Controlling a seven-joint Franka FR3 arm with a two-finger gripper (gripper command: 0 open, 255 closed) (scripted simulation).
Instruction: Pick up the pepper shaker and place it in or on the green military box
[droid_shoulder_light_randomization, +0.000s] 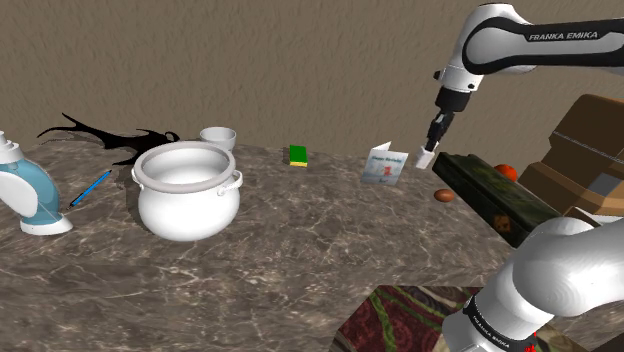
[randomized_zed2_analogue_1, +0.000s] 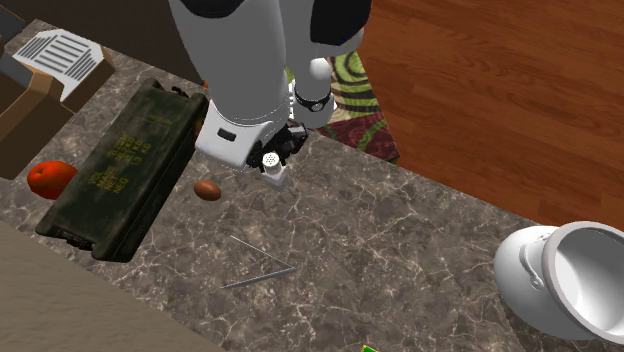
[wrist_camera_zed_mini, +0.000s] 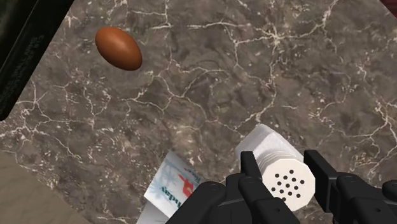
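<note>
The big white pot (droid_shoulder_light_randomization: 188, 195) is open at the top, and its white inside shows. The green military box (randomized_zed2_analogue_1: 118, 172) lies flat with its lid shut. A red tomato (randomized_zed2_analogue_1: 50, 178) sits right beside the box, not in it.

The gripper (wrist_camera_zed_mini: 283, 164) has its two black fingers closed a little way, pinching the white pepper shaker (wrist_camera_zed_mini: 289, 184) by its sides. The shaker is up in the air over the marble table (wrist_camera_zed_mini: 254, 70), between the standing card (droid_shoulder_light_randomization: 384, 166) and the end of the box. A brown egg (wrist_camera_zed_mini: 118, 48) lies on the table near it. The shaker stands almost straight up and down, leaning a bit. Its round top with the little holes points up at the hand, and its bottom points down at the table.

There is one shaker, one box, one pot, one egg, one tomato and one card. There is also one small white bowl (droid_shoulder_light_randomization: 217, 137) behind the pot, one green book (droid_shoulder_light_randomization: 298, 154) and one blue pen (droid_shoulder_light_randomization: 90, 188).
</note>
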